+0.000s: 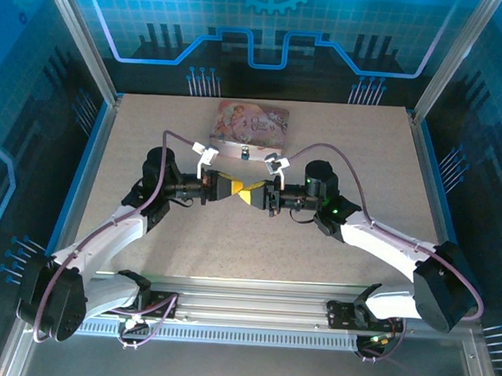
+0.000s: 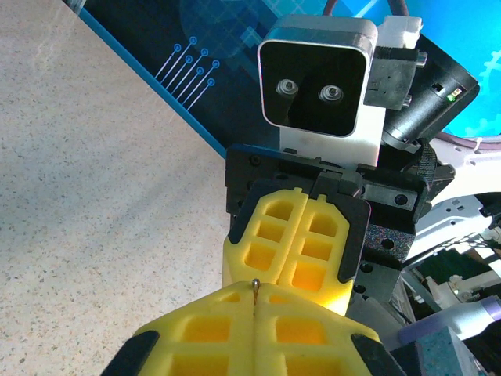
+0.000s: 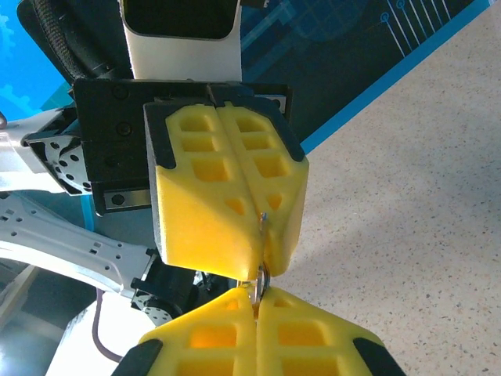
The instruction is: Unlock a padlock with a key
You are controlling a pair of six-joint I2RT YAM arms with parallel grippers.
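Above speckled tabletop, left tool and right tool meet tip-to-tip — both pinching key.

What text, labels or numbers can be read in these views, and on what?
No readable text in any view.
pink tin: printed picture on the lid; any lettering is too small and blurred to read.
back wall: gear outline and circuit lines, no words.

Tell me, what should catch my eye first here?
The left gripper and right gripper, both shut, meet yellow tip to yellow tip above the middle of the table. A tiny glint of metal shows where they touch. Behind them, toward the far edge, lies a pink picture tin.
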